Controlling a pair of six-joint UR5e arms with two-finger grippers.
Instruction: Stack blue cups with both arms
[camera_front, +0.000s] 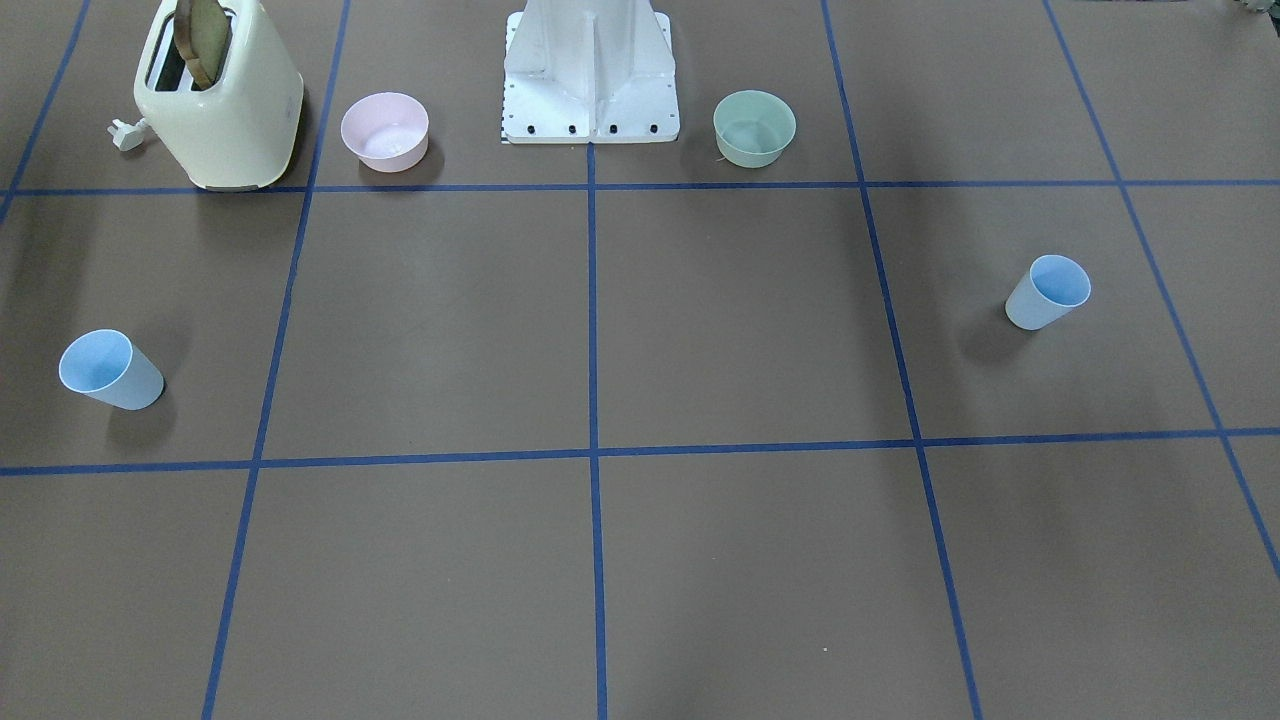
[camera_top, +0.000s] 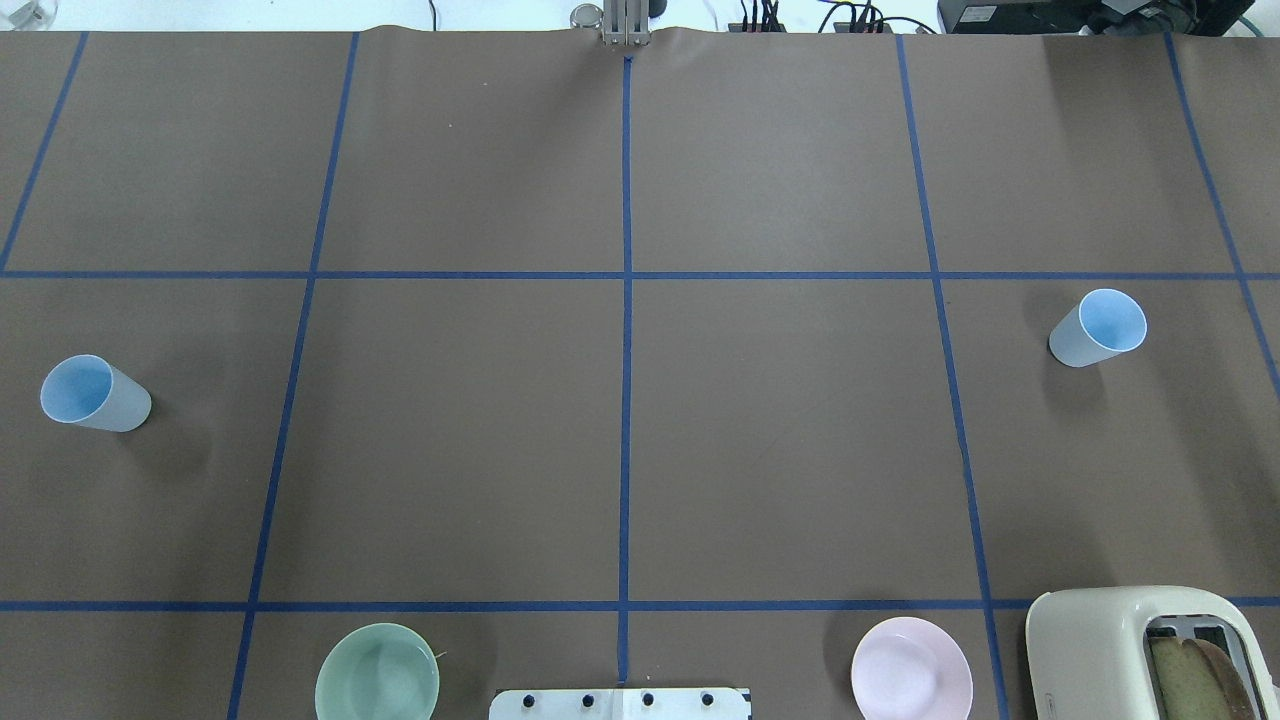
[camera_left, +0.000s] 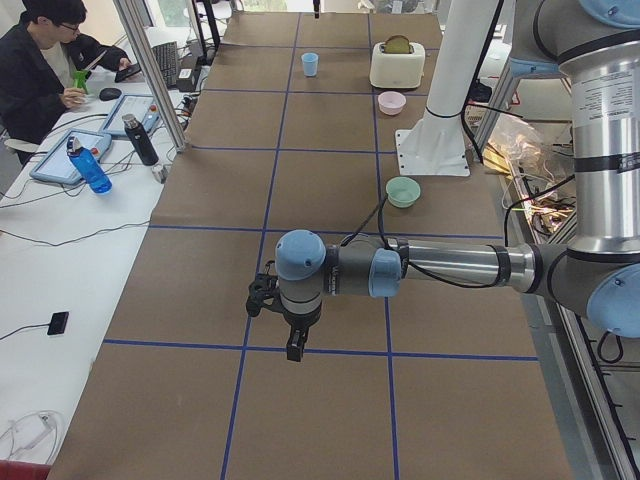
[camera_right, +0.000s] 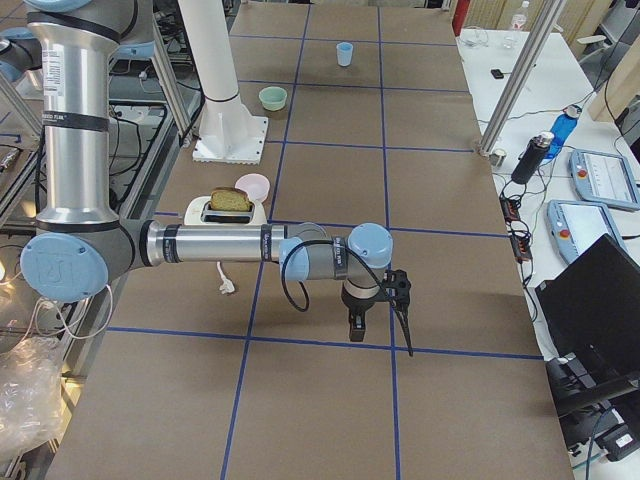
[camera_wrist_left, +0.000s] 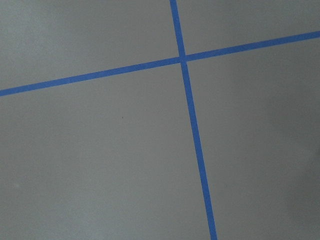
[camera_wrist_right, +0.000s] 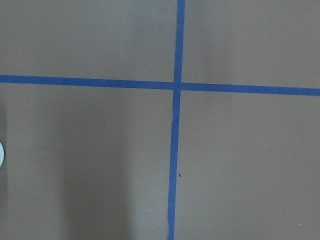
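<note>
Two pale-blue cups stand open end up, far apart on the brown table. One cup (camera_top: 95, 393) is at the robot's left edge, also in the front view (camera_front: 1048, 292) and far off in the right-side view (camera_right: 345, 53). The other cup (camera_top: 1097, 328) is at the robot's right, also in the front view (camera_front: 110, 370) and the left-side view (camera_left: 310, 64). My left gripper (camera_left: 296, 346) and right gripper (camera_right: 354, 330) hang over the table, pointing down, seen only in side views. I cannot tell whether they are open or shut. Both wrist views show only mat and blue tape, save for a sliver of something pale at the left edge of the right one.
A cream toaster (camera_front: 220, 95) with a bread slice, a pink bowl (camera_front: 385, 130) and a pale-green bowl (camera_front: 754, 127) sit beside the white base pedestal (camera_front: 590, 80). An operator (camera_left: 45, 60) sits at a side desk with bottles and tablets.
</note>
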